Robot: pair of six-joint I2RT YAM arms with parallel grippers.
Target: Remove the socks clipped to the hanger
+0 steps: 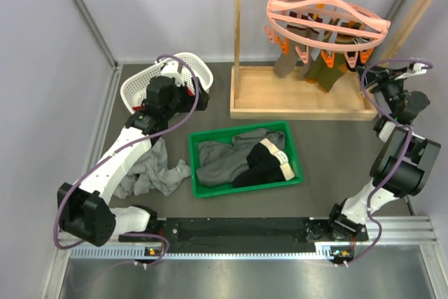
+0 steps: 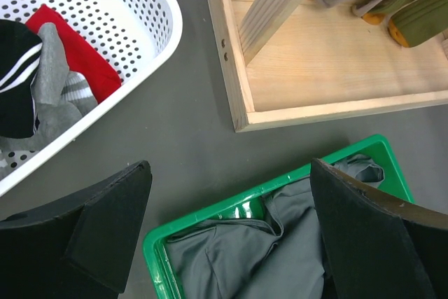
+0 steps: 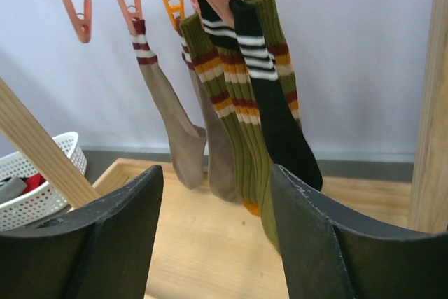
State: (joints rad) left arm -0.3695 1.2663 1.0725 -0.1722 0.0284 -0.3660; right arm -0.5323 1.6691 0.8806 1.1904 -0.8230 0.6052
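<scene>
The round pink plastic clip hanger (image 1: 325, 22) hangs by its hook from the top bar of the light wooden rack (image 1: 301, 106) in the upper right of the top view, so its load dangles free above the rack's tray base. At least 4 small fabric socks (image 1: 318, 68) are pinned there. The right wrist view shows them across the upper centre of the frame: a tan sock with red bands (image 3: 175, 127), olive socks with striped cuffs (image 3: 234, 124) and a black sock with white stripes (image 3: 280, 113), each pinched at the cuff by a pink or orange clip (image 3: 78, 15).

The right gripper (image 3: 217, 180) sits low and just in front of that bunch, its jaws parted with nothing between them. It is aimed at the lower halves of the olive and black socks, likely because a downward pull is what slips a sock out of its clip. Whether a pad touches fabric I cannot tell.

The left gripper (image 2: 231, 173) is spread wide and empty at the left of the top view, near the white perforated plastic basket (image 2: 168, 26), where red, grey and black-striped socks already lie. That looks like the drop place. The green plastic tray (image 1: 192, 162) at centre holds larger grey and black garments, apart from this job
</scene>
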